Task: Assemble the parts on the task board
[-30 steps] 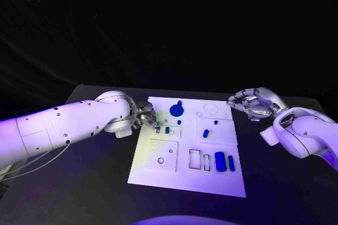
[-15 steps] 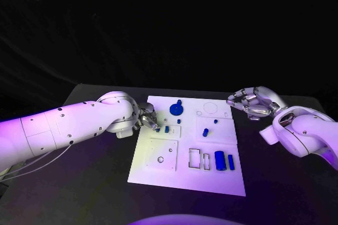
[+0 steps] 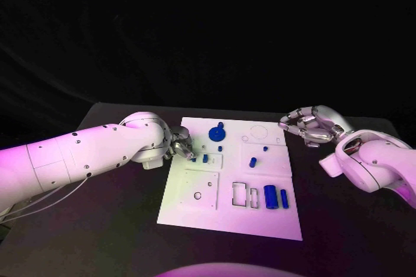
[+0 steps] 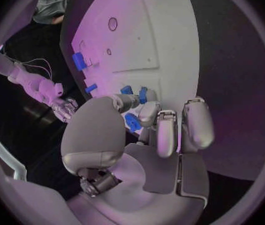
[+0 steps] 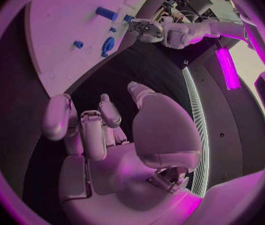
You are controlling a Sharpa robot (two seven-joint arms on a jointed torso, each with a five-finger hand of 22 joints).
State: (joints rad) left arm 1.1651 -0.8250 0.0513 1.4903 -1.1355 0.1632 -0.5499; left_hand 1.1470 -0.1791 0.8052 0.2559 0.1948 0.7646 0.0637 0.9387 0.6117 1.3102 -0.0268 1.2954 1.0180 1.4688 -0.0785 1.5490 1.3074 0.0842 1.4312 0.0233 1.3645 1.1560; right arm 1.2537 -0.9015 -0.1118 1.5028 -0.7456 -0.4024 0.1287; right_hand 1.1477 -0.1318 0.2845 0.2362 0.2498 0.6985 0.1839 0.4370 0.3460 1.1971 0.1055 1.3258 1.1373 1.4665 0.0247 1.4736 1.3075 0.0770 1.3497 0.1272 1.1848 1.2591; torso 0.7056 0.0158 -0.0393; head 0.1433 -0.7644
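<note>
The left robot hand (image 3: pixel 180 146) pinches a small blue part (image 4: pixel 132 122) over the task board's (image 3: pixel 227 220) left edge. Blue parts (image 3: pixel 271 197) stand in the board's recesses. The right robot hand (image 3: pixel 308 127) hovers beside the board, fingers curled, holding nothing.

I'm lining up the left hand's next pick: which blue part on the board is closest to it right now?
The small blue part at the board's left edge, right at the left hand. The blue peg beside it sits slightly further in; the rest lie toward the task board's middle and right.

Colours on the table

White task board (image 3: pixel 227 217) with blue parts (image 3: pixel 271 197) on a black table (image 3: pixel 104 229); white arms, silver left hand (image 3: pixel 180 143) and right hand (image 3: pixel 308 128).
</note>
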